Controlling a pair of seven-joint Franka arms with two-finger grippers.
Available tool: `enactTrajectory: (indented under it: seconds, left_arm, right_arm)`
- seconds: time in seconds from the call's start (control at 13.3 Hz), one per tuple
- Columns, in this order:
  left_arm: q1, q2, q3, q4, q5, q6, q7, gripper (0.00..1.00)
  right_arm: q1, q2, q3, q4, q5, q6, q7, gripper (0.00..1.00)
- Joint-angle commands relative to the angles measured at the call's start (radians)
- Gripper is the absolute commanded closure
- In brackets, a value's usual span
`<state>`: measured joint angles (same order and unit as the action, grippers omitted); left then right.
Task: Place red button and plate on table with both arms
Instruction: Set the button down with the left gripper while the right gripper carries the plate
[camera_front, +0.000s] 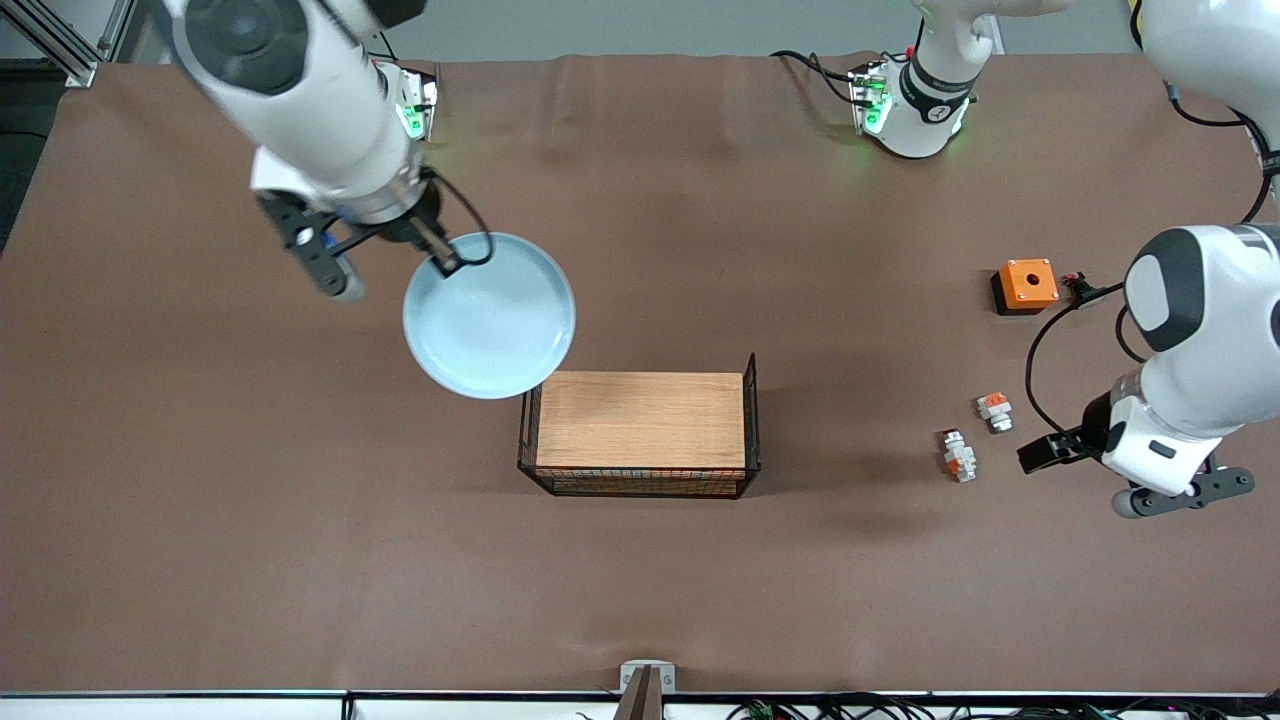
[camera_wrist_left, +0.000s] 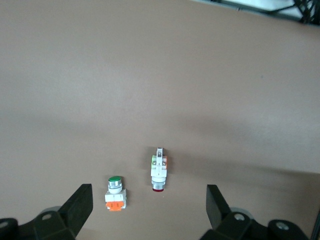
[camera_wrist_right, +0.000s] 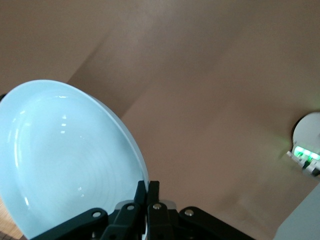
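Note:
My right gripper (camera_front: 443, 258) is shut on the rim of the pale light-blue plate (camera_front: 490, 320) and holds it in the air over the brown table (camera_front: 200, 480), beside the rack's corner. In the right wrist view the fingers pinch the rim (camera_wrist_right: 153, 192) of the plate (camera_wrist_right: 60, 160). The red button (camera_front: 957, 455) lies on the table toward the left arm's end. My left gripper (camera_front: 1045, 453) hovers beside it, open and empty. In the left wrist view the button (camera_wrist_left: 158, 169) lies ahead of the wide-open gripper (camera_wrist_left: 147, 210).
A black wire rack with a wood top (camera_front: 640, 420) stands mid-table. A shorter orange-and-white part with a green cap (camera_front: 994, 410) (camera_wrist_left: 115, 195) lies beside the red button. An orange box (camera_front: 1027, 284) sits farther from the front camera.

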<state>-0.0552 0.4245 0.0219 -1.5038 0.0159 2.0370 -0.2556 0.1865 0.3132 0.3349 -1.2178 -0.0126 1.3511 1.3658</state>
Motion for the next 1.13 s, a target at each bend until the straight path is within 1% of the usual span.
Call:
enactTrajectory:
  seconds: [0.0, 0.08, 0.38, 0.6, 0.75, 0.98, 1.06]
  left_arm:
    - [0.015, -0.053, 0.007, 0.001, 0.012, -0.021, 0.007, 0.0]
    - [0.027, -0.078, 0.007, 0.004, 0.012, -0.029, 0.007, 0.0]
    - [0.047, -0.153, 0.007, 0.007, 0.013, -0.122, 0.007, 0.0]
    - [0.048, -0.216, 0.007, 0.007, 0.013, -0.222, 0.009, 0.0]
    - [0.046, -0.254, 0.004, 0.007, 0.013, -0.285, 0.01, 0.0]
    - [0.046, -0.294, -0.002, 0.005, 0.013, -0.372, 0.012, 0.0]
    - [0.044, -0.309, -0.003, 0.005, 0.012, -0.376, 0.013, 0.0]
  right_arm:
    - [-0.135, -0.029, 0.012, -0.061, 0.04, -0.013, -0.234, 1.0]
    - [-0.177, -0.04, 0.007, -0.084, 0.039, -0.015, -0.361, 1.0]
    - [-0.324, -0.031, 0.006, -0.135, 0.025, 0.017, -0.693, 1.0]
    - [-0.429, -0.031, 0.004, -0.233, 0.017, 0.149, -0.954, 1.0]
    - [-0.475, -0.028, 0.004, -0.304, -0.015, 0.247, -1.078, 1.0]
    - [-0.545, -0.023, 0.004, -0.417, -0.017, 0.42, -1.256, 1.0]
    - [-0.567, -0.017, 0.003, -0.457, -0.018, 0.48, -1.308, 1.0]
